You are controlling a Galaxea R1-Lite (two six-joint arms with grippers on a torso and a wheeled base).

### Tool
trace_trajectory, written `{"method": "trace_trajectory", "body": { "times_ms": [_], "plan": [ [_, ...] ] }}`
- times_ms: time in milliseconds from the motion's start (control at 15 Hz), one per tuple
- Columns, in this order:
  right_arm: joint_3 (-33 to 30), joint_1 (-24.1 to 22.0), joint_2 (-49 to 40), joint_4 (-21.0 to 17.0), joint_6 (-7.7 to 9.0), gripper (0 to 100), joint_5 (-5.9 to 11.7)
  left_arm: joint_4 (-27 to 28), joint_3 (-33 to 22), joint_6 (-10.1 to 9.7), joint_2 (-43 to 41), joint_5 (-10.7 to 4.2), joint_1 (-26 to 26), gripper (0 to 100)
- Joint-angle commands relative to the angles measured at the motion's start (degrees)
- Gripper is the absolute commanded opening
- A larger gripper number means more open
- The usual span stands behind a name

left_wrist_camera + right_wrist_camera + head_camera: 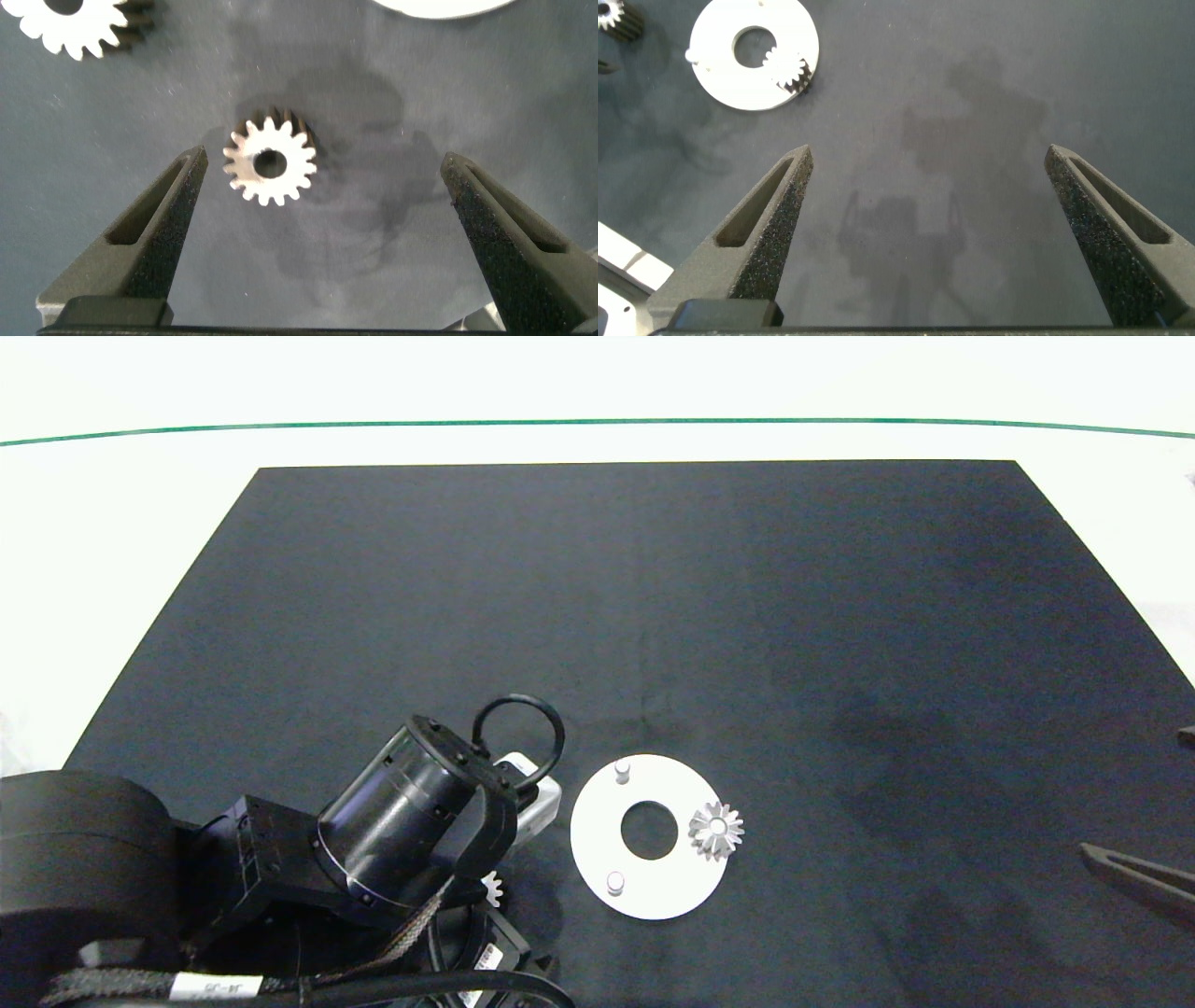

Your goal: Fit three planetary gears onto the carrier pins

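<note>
Mat [653,616] underneath, then the white disc [597,845] with one planetary gear [717,831] seated and two carrier pins [622,770] bare. My left gripper [322,201] hangs spread wide over a loose gear [271,161]; off-centre, closing may flick it away. My right gripper [929,201] idles open, well apart.

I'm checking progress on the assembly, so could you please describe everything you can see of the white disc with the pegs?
The white disc is flat and round, plastic-looking, with a large round centre hole. It lies flat on the black mat, just right of the left arm. Two short pale pegs stand bare on it. A silver toothed gear sits at its right edge, its teeth overhanging the rim. Neither gripper touches the disc.
</note>
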State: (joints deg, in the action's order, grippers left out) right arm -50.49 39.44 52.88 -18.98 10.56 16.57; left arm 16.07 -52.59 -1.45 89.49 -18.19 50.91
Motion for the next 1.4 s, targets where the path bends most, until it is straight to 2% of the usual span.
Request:
{"method": "trace_trajectory", "body": {
  "times_ms": [67,267,1000,1067,1267,1400],
  "plan": [
    [0.1,0.0,0.1,-0.1,0.25,100,0.04,-1.0,1.1,-0.13,0.2,-0.18,0.0,100],
    [0.1,0.0,0.0,-0.1,0.25,100,0.04,-3.2,1.5,0.04,1.4,-0.18,0.0,100],
    [0.5,0.0,-0.6,-0.1,0.78,100,0.04,-6.1,3.5,0.13,1.8,-0.18,-0.8,100],
    [0.5,0.0,-0.6,-0.1,0.78,100,0.04,-6.7,3.5,0.22,2.3,-2.11,-0.7,99],
    [0.6,0.0,-0.6,-0.1,0.78,100,0.04,-7.2,3.6,0.40,1.7,-2.55,-0.6,93],
    [0.5,0.0,-0.9,-0.1,0.69,100,-0.13,-7.2,3.9,0.31,1.3,-3.87,-0.8,89]
  ]
}}
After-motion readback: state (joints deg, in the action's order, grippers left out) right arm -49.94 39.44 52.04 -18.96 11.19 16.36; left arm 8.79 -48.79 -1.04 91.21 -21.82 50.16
